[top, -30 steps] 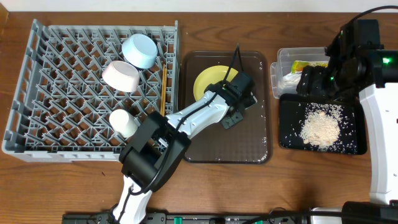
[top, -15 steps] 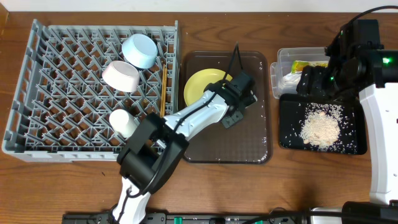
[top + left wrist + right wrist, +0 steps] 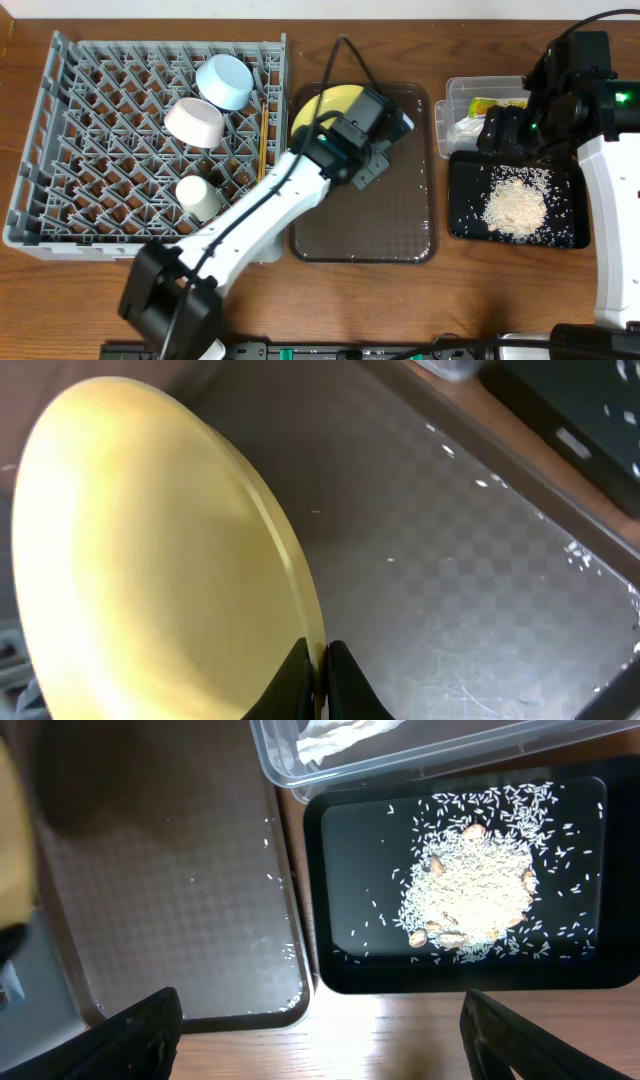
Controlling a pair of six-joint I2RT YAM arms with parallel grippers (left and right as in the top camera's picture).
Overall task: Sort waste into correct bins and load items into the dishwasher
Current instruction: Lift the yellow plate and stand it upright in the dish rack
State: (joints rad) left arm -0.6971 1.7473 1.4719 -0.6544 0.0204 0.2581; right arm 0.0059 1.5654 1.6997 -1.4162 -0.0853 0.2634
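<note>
My left gripper [image 3: 345,112] is shut on the rim of the round yellow plate [image 3: 320,103], holding it tilted above the back left of the brown serving tray [image 3: 400,220]; in the left wrist view the fingers [image 3: 318,665] pinch the plate's edge [image 3: 150,560]. The grey dish rack [image 3: 90,190] holds the light blue bowl [image 3: 224,80], white bowl [image 3: 194,121], small white cup [image 3: 199,197] and chopsticks [image 3: 263,140]. My right gripper [image 3: 320,1040] is open and empty above the black tray [image 3: 460,225] of rice scraps [image 3: 515,207]. The clear tub [image 3: 456,92] holds the wrapper [image 3: 492,104] and paper strip [image 3: 466,128].
The black tray [image 3: 330,900] with rice [image 3: 470,900] and the clear tub [image 3: 400,750] show in the right wrist view, beside the brown tray [image 3: 150,870]. Stray rice grains lie on the brown tray's right edge. Bare wooden table runs along the front.
My left gripper has lifted the yellow plate off the brown tray and carried it almost straight up, tilting it. The right arm has not moved.
</note>
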